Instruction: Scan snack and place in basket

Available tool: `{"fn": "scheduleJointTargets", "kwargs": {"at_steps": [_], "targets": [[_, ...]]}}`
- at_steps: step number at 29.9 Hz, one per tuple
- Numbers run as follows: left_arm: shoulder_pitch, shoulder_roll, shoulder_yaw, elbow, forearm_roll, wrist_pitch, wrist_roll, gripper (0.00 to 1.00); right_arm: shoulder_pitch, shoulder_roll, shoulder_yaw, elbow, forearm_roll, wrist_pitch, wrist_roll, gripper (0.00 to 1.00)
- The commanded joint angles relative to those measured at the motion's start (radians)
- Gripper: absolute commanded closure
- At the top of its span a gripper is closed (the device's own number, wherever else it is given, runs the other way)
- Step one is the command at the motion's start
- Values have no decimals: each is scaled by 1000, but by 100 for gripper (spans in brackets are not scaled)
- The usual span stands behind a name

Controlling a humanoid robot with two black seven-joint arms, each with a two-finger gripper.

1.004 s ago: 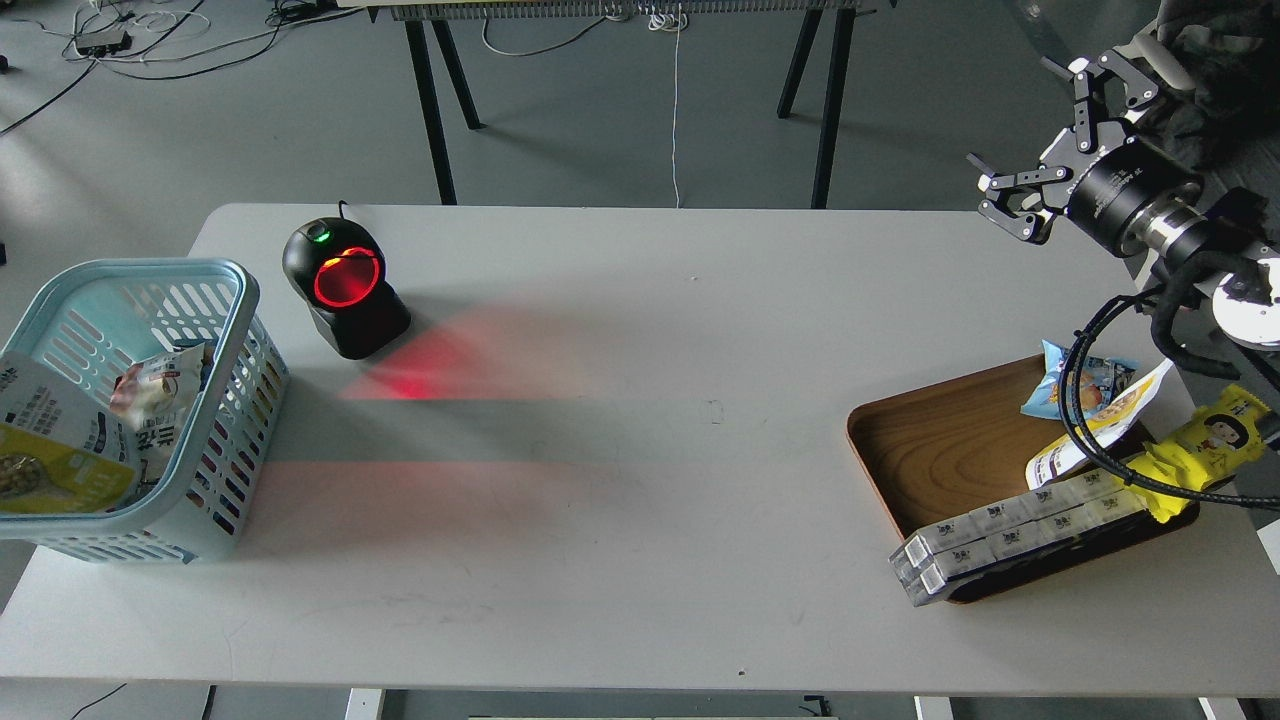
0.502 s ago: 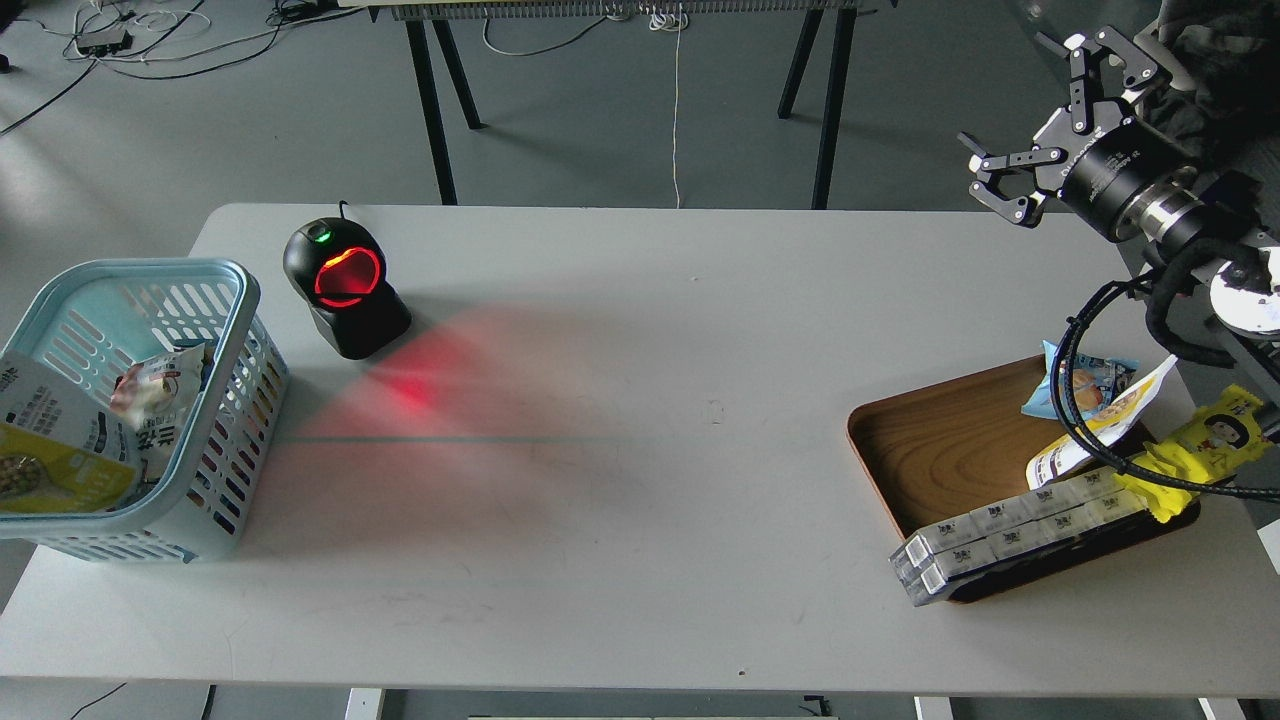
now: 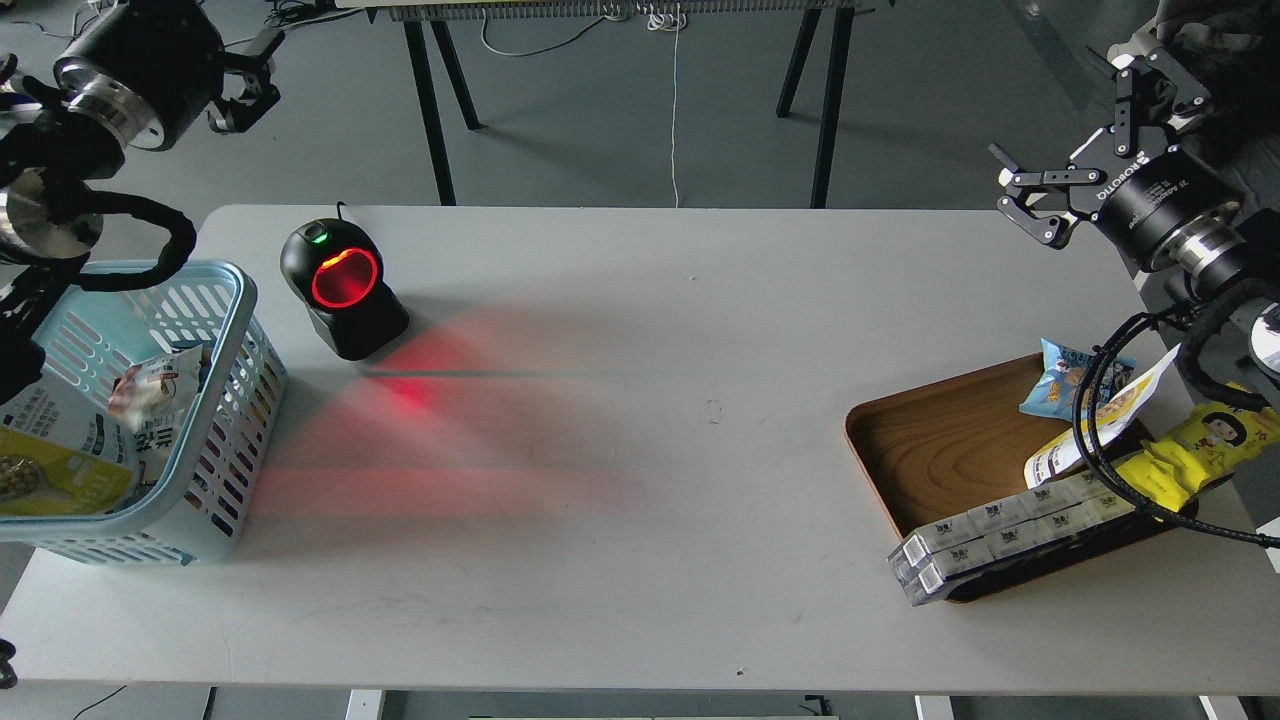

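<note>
Right gripper (image 3: 1085,150) at upper right gapes wide, empty; left gripper (image 3: 240,90) unreadable; yellow-and-white flat snack pouch (image 3: 55,455) lies inside light blue slotted plastic basket (image 3: 225,400), likely light, crinkly, best pinched at its top edge.

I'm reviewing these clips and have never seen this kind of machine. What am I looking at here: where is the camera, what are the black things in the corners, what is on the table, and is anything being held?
The camera sits in a humanoid robot's head, looking forward and down at a grey table. The black things are its two arms. The right tool, top right, has its two fingers spread open and holds nothing. The left tool, top left, is large and dark, and I cannot tell whether it is open; nothing shows in it.

On the table stands a black barcode scanner casting red light. At the left is the light blue basket; the yellow and white snack pouch already lies inside it, beside another white packet. At the right, a brown wooden tray holds a small blue packet, a yellow cartoon-face pack and a row of white boxes.
</note>
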Motion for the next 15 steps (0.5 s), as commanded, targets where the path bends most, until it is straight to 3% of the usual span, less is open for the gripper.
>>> {"fn": "scheduleJointTargets", "kwargs": {"at_steps": [1,7,12,15], "targets": [[3,-32,-8,10,-66,-6,31,0,-4,6,7,-2,4,-3,0,1],[15,-106,-47,68,-115,0,34,0,-6,32,21,-5,4,-6,0,1],[17,-196,-51,156,-113,-28,-24,0,-6,40,28,-5,6,-6,0,1],[21,-209,-47,157,-109,-28,-35,0,-6,40,28,-7,6,-8,0,1]]}}
